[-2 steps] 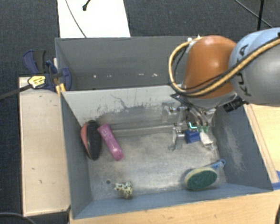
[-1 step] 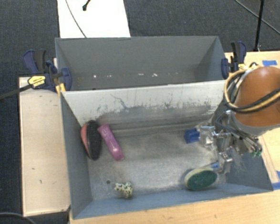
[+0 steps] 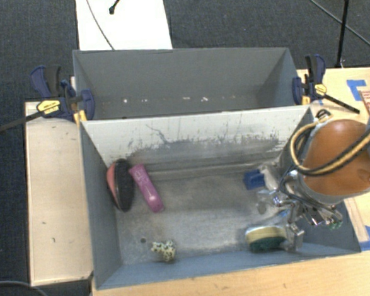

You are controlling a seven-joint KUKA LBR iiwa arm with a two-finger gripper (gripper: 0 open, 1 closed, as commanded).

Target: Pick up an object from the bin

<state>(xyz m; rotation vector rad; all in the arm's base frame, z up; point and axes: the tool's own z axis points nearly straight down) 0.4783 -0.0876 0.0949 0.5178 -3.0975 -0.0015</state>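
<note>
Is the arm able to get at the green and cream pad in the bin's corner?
Probably yes: the gripper hangs right beside the pad, nothing lies on it, though the bin's wall is close.

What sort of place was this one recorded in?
Probably a robotics lab's grasping test station: a grey metal bin holding loose items such as a pink bar and a speckled ball, a robot gripper down inside it, and dark carpet around.
</note>
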